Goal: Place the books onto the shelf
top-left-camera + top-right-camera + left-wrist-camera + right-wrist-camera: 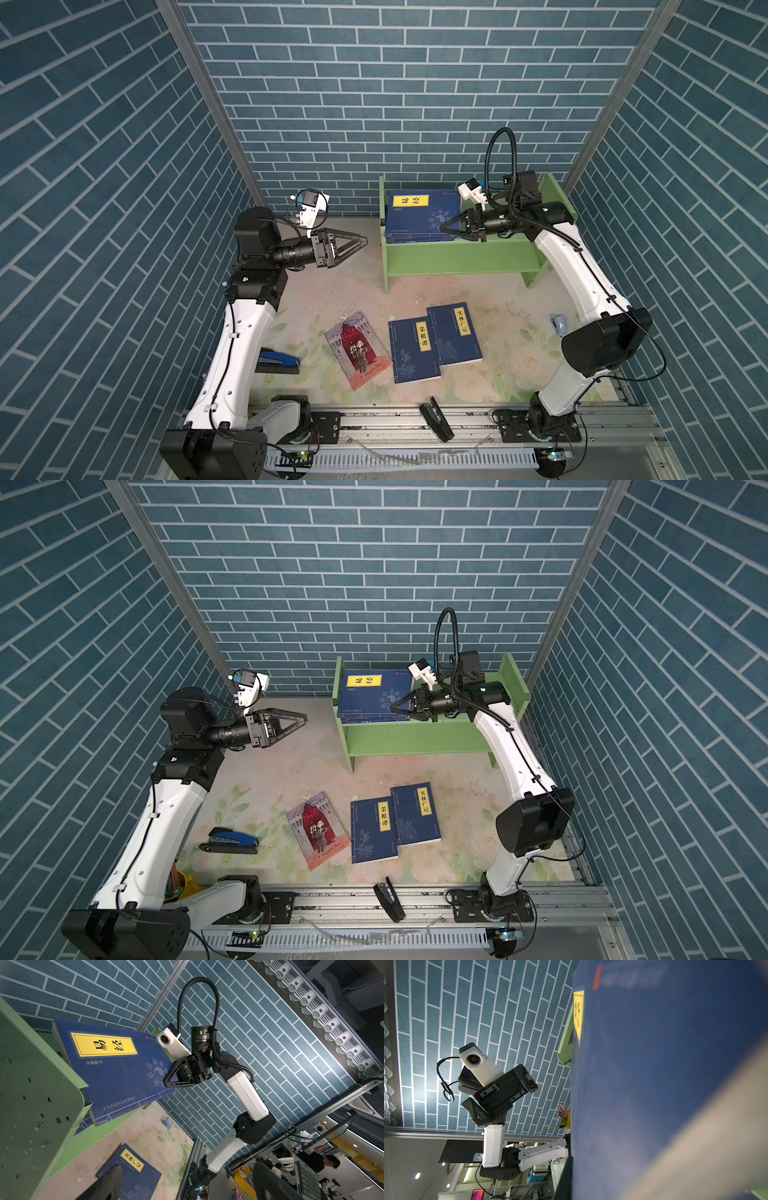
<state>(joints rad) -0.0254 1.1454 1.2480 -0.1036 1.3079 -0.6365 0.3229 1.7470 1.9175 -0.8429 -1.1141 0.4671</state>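
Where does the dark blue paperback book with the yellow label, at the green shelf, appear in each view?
In a top view: the dark blue paperback lies slightly right of centre, atop the light green wooden shelf.
In a top view: the paperback, near centre.
Left wrist view: the paperback beside the shelf's drilled panel, label readable.
Right wrist view: the paperback, close and blurred, fills much of it.
Shared landmark: the shelf.
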